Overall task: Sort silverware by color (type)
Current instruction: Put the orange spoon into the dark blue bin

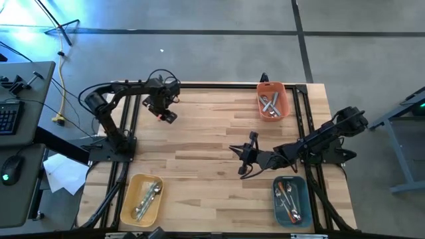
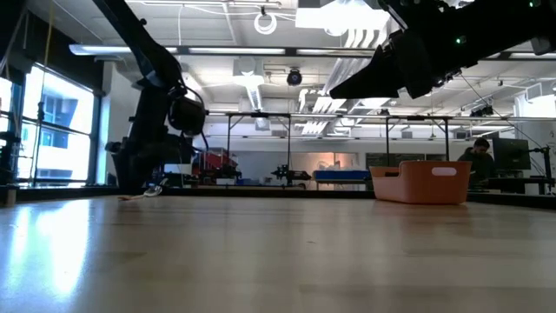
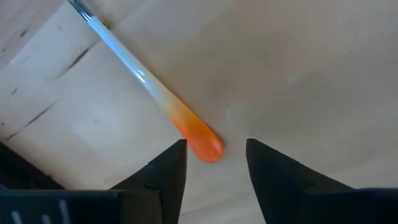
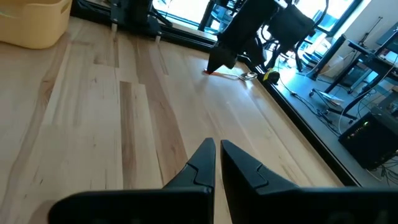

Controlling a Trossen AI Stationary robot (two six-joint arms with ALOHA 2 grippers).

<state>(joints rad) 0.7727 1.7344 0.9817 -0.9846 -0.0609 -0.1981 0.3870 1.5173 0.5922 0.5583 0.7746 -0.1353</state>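
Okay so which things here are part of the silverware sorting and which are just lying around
Part of the job:
orange-handled utensil under the left gripper
orange bin
yellow bin
blue bin

Just lying about:
keyboard
mouse
papers

bare table (image 1: 212, 133) between bins; orange-tipped handle (image 3: 200, 142) between left claw (image 3: 216, 163) fingers.

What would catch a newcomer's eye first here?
The left gripper at the table's far left, fingers apart around an orange-handled utensil lying on the wood. Then three bins of silverware: orange at the far edge, yellow and blue at the near corners.
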